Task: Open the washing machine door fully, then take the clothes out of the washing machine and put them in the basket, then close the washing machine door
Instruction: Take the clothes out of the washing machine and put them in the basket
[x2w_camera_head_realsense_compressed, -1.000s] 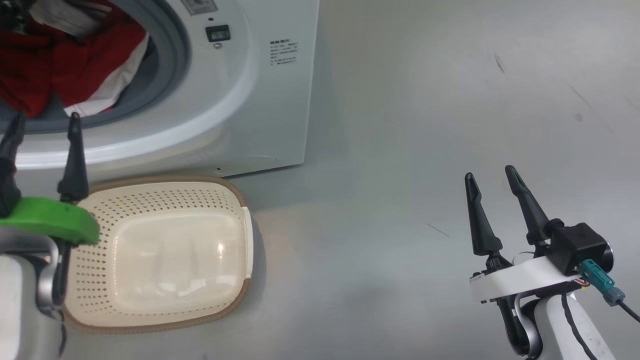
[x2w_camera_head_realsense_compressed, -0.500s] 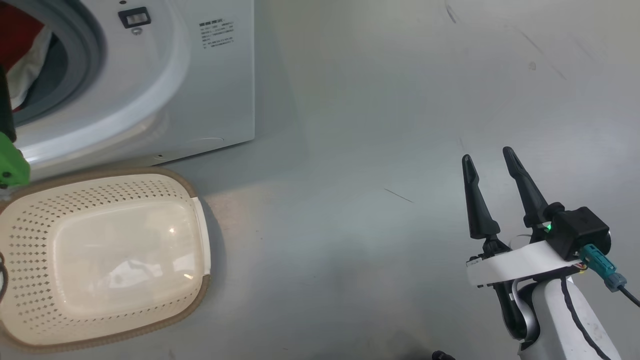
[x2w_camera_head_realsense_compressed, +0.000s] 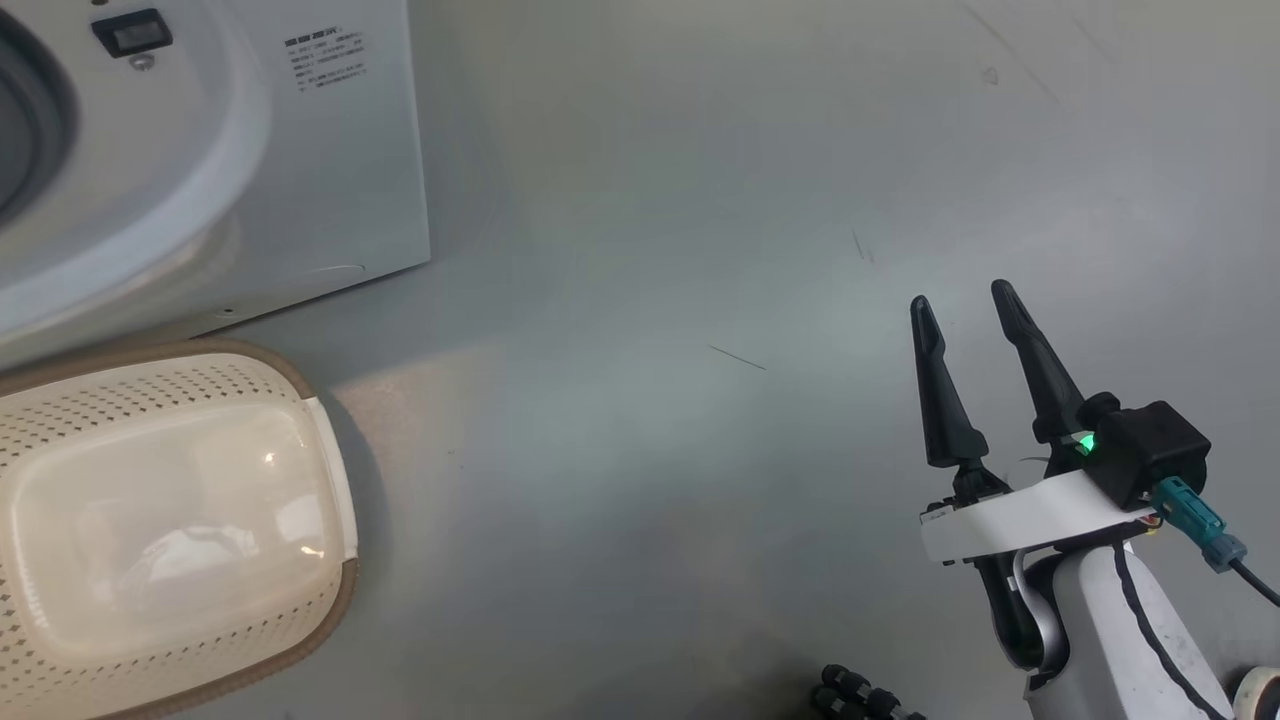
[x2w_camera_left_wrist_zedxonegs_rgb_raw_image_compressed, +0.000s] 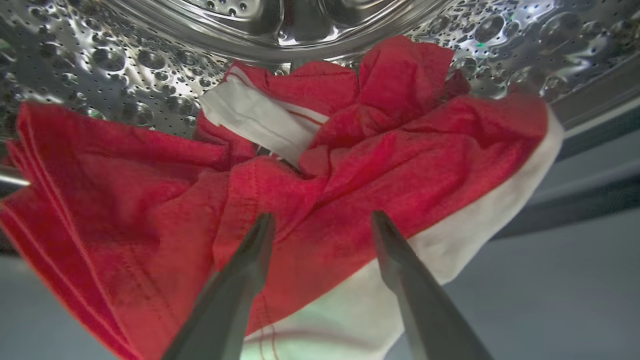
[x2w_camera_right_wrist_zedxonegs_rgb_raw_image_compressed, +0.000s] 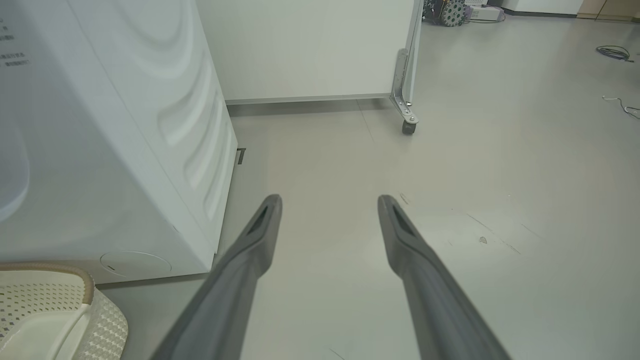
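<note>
The washing machine (x2w_camera_head_realsense_compressed: 300, 180) fills the upper left of the head view, with the cream basket (x2w_camera_head_realsense_compressed: 255, 358) on the floor just in front of it. Its door is out of view. In the left wrist view the red and white clothes (x2w_camera_left_wrist_zedxonegs_rgb_raw_image_compressed: 400, 165) lie heaped in the steel drum (x2w_camera_left_wrist_zedxonegs_rgb_raw_image_compressed: 125, 55). My left gripper (x2w_camera_left_wrist_zedxonegs_rgb_raw_image_compressed: 322, 216) is open right in front of the heap, its fingertips at the red fabric and nothing pinched between them. My right gripper (x2w_camera_head_realsense_compressed: 960, 297) hangs open and empty over the bare floor, well to the right of the machine (x2w_camera_right_wrist_zedxonegs_rgb_raw_image_compressed: 100, 150) and basket (x2w_camera_right_wrist_zedxonegs_rgb_raw_image_compressed: 85, 285).
A white wheeled partition (x2w_camera_right_wrist_zedxonegs_rgb_raw_image_compressed: 407, 65) stands behind the machine, its caster (x2w_camera_right_wrist_zedxonegs_rgb_raw_image_compressed: 409, 127) on the floor. Cables (x2w_camera_right_wrist_zedxonegs_rgb_raw_image_compressed: 612, 51) lie far off to the right. A small dark object (x2w_camera_head_realsense_compressed: 860, 695) sits at the bottom edge near my right arm. Open grey floor surrounds my right gripper (x2w_camera_right_wrist_zedxonegs_rgb_raw_image_compressed: 328, 199).
The head camera has swung right, so machine and basket slid left in the picture and my left gripper passed out of it. The right gripper stays open, barely moved.
</note>
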